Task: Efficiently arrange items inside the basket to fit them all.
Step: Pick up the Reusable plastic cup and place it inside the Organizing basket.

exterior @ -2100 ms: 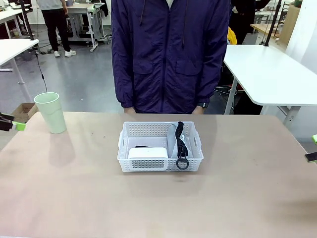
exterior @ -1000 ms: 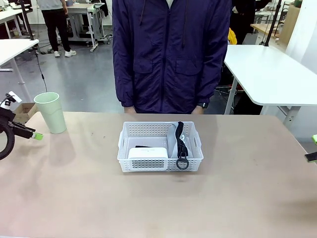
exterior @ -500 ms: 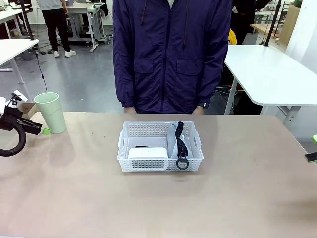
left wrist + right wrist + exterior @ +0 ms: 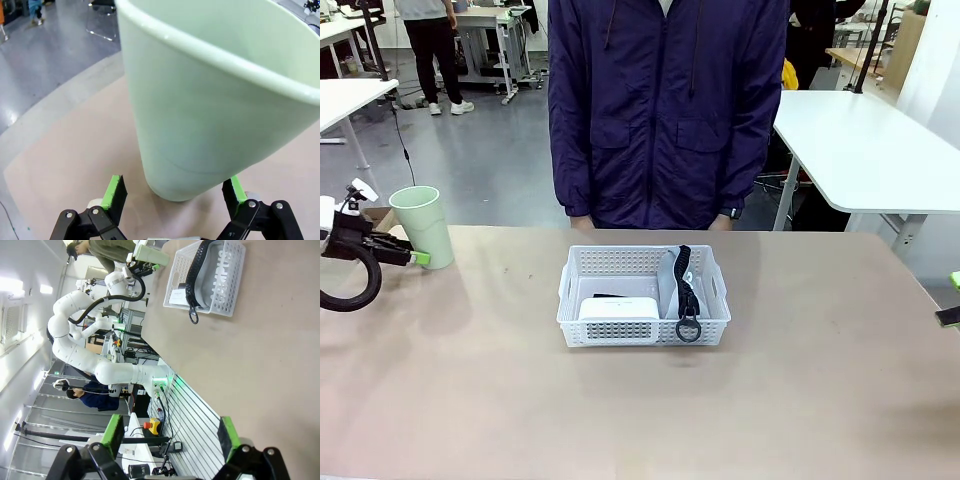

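The pale green cup stands upright at the table's far left. My left gripper is open at its base. In the left wrist view the cup fills the space just ahead of the left gripper, its foot between the two green pads, with no squeeze visible. The white basket sits mid-table, holding the white rounded box and the grey pouch with its black strap and ring. A dark sliver behind the box may be the stapler. My right gripper is open at the right edge, far from the basket.
A person in a dark purple jacket stands at the far side right behind the basket. Bare tabletop stretches between the basket and both grippers. Other white tables stand beyond the far edge.
My left gripper came in from the left edge and slid right up to the cup, its fingers now flanking the cup's base. Basket, its contents and the right gripper stayed put.
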You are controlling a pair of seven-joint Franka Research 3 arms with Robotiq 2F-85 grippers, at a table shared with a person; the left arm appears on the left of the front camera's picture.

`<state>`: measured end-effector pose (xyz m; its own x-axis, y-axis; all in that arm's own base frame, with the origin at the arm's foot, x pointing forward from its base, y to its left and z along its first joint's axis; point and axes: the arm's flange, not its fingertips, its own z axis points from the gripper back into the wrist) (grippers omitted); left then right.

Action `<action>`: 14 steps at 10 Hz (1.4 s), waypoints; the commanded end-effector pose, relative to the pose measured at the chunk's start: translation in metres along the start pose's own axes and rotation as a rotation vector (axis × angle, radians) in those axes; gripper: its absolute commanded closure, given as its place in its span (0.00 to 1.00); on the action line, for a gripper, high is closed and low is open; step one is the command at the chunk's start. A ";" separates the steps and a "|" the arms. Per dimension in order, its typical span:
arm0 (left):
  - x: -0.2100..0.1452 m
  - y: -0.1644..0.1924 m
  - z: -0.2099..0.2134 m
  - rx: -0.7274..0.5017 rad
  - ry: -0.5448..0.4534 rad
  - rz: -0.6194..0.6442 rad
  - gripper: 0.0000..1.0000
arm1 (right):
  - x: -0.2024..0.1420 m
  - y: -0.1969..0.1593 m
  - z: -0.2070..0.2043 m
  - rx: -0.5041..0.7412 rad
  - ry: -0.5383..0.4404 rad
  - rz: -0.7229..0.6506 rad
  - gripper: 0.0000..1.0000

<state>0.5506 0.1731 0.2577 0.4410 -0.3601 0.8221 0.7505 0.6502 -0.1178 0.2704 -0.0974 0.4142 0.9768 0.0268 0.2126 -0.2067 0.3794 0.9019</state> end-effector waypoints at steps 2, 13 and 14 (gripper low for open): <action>-0.002 0.000 -0.008 0.005 -0.071 -0.097 0.00 | -0.002 0.000 0.002 -0.004 0.009 0.017 0.00; 0.017 -0.003 -0.001 -0.095 -0.274 -0.196 0.00 | -0.002 0.000 0.002 -0.004 0.009 0.017 0.00; 0.017 -0.002 -0.001 -0.093 -0.269 -0.189 0.00 | -0.002 0.000 0.002 -0.004 0.009 0.017 0.00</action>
<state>0.5579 0.1617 0.2718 0.1766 -0.2731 0.9456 0.8482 0.5297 -0.0054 0.2704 -0.0974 0.4142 0.9768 0.0268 0.2126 -0.2067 0.3794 0.9019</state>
